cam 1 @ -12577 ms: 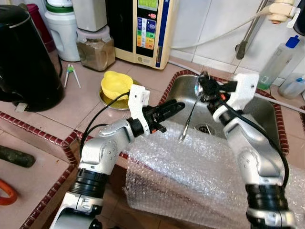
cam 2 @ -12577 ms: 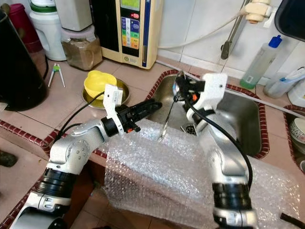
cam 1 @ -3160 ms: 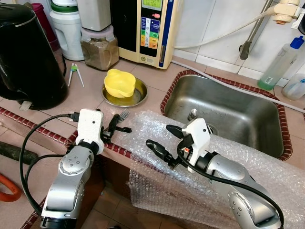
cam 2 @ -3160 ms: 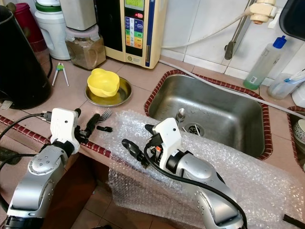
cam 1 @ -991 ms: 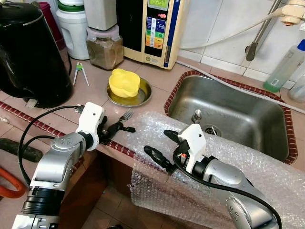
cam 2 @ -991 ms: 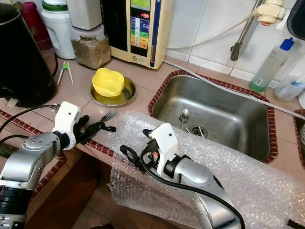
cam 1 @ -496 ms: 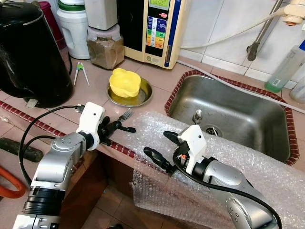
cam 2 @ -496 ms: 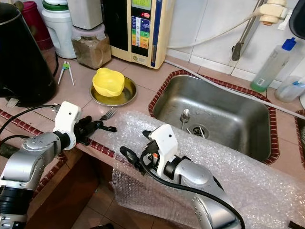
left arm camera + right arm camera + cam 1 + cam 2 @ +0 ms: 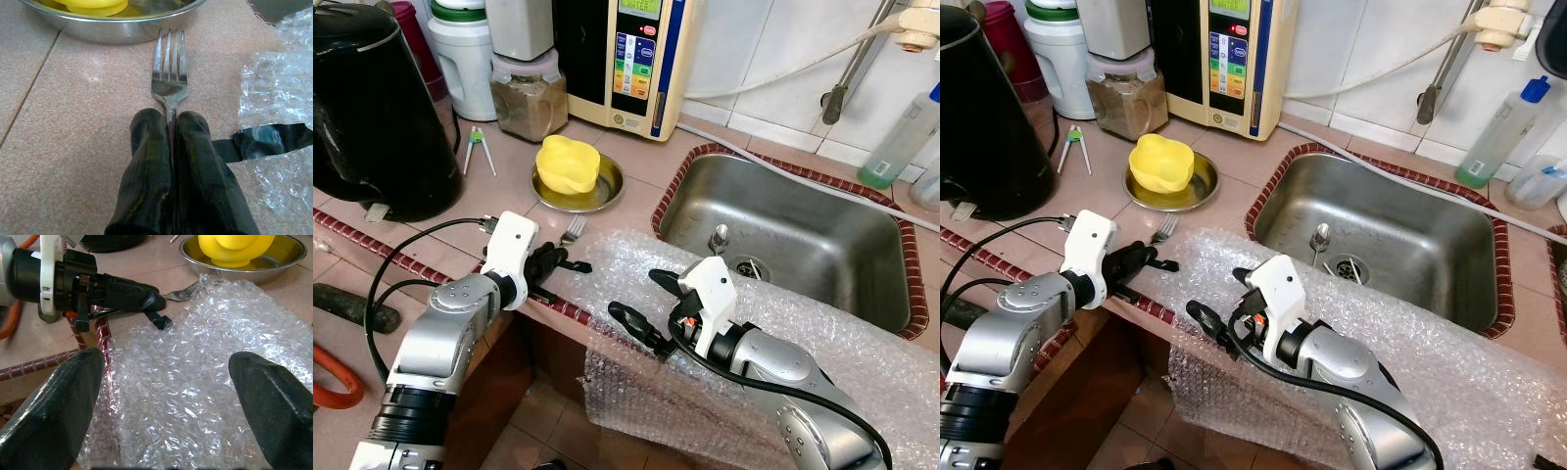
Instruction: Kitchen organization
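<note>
Tiled bench [image 9: 431, 230] first: pink, flat, hard, edged in dark red trim, with little room between the black kettle [image 9: 372, 108] and the steel sink [image 9: 783, 235]. Draped over the front edge, a sheet of bubble wrap [image 9: 783, 333], slippery and loose, reaching toward the sink. Likely to slide or bunch if nudged from above, and so to drag anything resting on its corner.

Over that wrap, the right tool [image 9: 641, 304], fingers spread wide with nothing between them. Harmless where it hangs, but a careless sweep toward the left could snag the plastic or meet the other arm.

Beyond, a shallow steel dish [image 9: 607, 191] holding a yellow cup [image 9: 570, 164], just past the fork tines. A forward push of the fork would strike the dish rim and rattle it.

Next, the left tool [image 9: 171, 147], fingers pressed together on the handle of the fork [image 9: 169, 73], low against the bench near its front edge. Grip narrow, right at the neck, with the tines lying flat on the tile and pointing at the dish. Thin polished metal between two rounded pads: prone to pivot or slip out on lifting, then clatter down or drop off the front edge to the floor.

Smallest, a strip of black tape [image 9: 266, 142] at the wrap's corner, just beside the fingers; possibly sticky, apt to catch on them.
</note>
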{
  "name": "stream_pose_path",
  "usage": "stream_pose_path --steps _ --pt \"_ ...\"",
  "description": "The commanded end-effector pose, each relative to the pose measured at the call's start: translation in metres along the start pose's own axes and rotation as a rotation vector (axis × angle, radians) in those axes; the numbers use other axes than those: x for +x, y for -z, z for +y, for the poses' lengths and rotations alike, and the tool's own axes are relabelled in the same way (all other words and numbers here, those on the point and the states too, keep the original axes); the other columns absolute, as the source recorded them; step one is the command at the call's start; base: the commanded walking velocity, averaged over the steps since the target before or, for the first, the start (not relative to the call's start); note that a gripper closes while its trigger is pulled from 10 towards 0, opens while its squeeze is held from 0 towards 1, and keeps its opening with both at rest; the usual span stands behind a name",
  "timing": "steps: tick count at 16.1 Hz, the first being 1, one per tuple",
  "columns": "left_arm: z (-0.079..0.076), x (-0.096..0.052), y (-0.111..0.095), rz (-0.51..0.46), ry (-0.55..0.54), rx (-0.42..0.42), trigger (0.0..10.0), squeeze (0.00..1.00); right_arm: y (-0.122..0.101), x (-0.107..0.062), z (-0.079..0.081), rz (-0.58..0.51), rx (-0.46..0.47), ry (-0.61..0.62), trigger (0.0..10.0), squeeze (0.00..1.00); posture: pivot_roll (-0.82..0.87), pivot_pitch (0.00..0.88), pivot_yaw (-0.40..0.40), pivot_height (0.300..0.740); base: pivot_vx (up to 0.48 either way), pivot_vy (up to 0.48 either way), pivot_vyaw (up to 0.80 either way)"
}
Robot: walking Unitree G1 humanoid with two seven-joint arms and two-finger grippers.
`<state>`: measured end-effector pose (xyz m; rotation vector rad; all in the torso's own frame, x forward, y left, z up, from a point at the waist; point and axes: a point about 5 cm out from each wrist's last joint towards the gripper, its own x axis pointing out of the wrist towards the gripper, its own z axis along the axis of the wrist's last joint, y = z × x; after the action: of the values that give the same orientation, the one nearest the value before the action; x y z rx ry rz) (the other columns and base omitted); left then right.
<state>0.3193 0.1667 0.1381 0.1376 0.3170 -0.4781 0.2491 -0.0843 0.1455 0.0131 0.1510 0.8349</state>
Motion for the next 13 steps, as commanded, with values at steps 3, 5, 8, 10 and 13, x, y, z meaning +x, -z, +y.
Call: stream_pose_path --steps 3,5,8,10,13 --pt "-0.014 0.005 0.010 -0.002 0.058 -0.038 0.0 0.00 -0.004 -0.002 0.002 -0.008 -0.018 -0.010 10.0 0.00 0.05 0.124 -0.055 0.740 0.000 0.000 0.00" --pt "-0.015 0.005 0.004 -0.052 0.047 -0.047 0.0 0.00 -0.004 -0.001 0.001 -0.005 -0.024 -0.010 10.0 0.00 0.05 0.121 -0.057 0.740 0.000 0.000 0.00" --pt "-0.015 -0.002 -0.006 -0.155 0.030 -0.033 0.0 0.00 -0.004 -0.001 0.000 -0.005 -0.031 -0.008 10.0 0.00 0.05 0.118 -0.057 0.740 0.000 0.000 0.00" --pt "-0.014 -0.006 -0.006 -0.178 0.004 -0.020 0.0 0.00 -0.004 -0.001 -0.001 -0.004 -0.032 -0.007 10.0 0.00 0.05 0.117 -0.058 0.740 0.000 0.000 0.00" --pt "-0.014 -0.011 -0.012 -0.255 -0.042 0.003 0.0 0.00 -0.004 0.000 -0.001 -0.006 -0.035 -0.007 10.0 0.00 0.05 0.115 -0.061 0.740 0.000 0.000 0.00"
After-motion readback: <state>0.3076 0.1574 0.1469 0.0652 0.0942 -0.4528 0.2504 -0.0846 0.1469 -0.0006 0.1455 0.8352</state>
